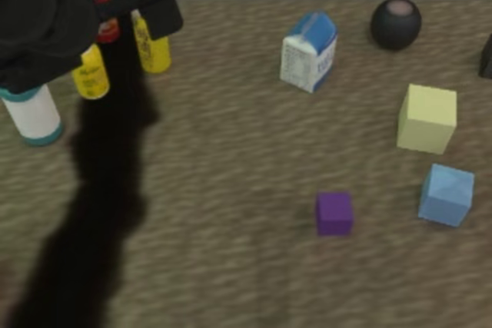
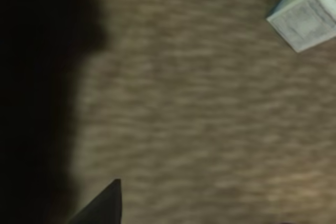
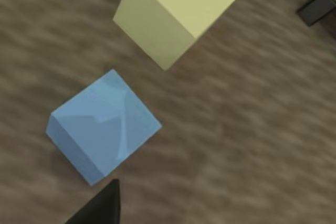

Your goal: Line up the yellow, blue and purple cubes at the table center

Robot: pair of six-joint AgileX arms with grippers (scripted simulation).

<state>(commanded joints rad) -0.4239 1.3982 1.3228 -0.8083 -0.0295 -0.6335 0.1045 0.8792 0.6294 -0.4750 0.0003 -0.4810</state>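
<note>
Waiting untouched at the frame's right, yellow cube, blue cube and purple cube probably need gathering next, though I cannot tell either end effector's opening.

Print on the milk carton is too blurred to read.

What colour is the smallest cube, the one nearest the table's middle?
Deep purple: the purple cube, plain and matte, shows best in the top view.
</note>
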